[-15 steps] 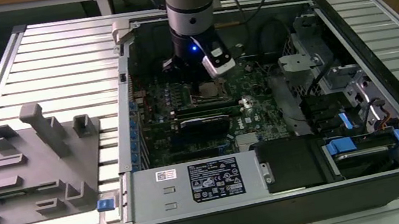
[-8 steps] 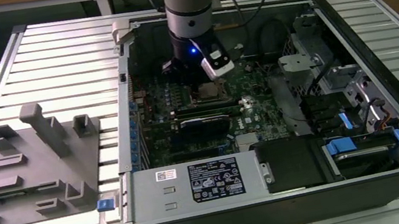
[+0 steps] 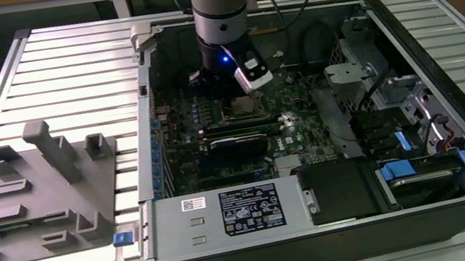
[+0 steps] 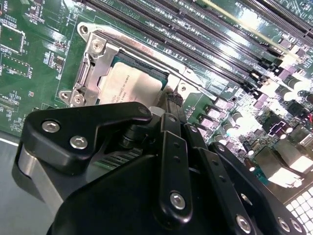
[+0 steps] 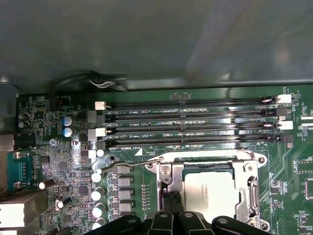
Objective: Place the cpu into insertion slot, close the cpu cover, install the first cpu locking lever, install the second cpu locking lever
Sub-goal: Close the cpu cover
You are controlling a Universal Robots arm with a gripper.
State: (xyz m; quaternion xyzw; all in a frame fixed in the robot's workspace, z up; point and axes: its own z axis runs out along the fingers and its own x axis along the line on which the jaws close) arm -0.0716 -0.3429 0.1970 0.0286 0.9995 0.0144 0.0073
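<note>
The cpu (image 5: 210, 193) lies in the insertion slot (image 3: 245, 108) on the green motherboard, its silver-grey top (image 4: 131, 88) showing in both wrist views. The cpu cover (image 5: 248, 188) lies flat over it as a metal frame (image 4: 93, 68) around the chip. A thin wire locking lever (image 5: 131, 165) runs along the socket's side toward the memory slots. My gripper (image 5: 169, 199) hangs low at the socket's edge beside the cpu, its black fingers (image 4: 172, 105) drawn together with nothing visible between them. In the exterior view the gripper (image 3: 235, 99) stands straight above the socket.
Long black memory slots (image 5: 195, 125) run right beside the socket. The open computer case has metal walls (image 3: 144, 117), a power supply box (image 3: 228, 214), drive bays (image 3: 412, 170) and cables (image 3: 316, 36) around the board. A grey parts fixture (image 3: 38, 193) sits on the slatted table at the exterior view's left.
</note>
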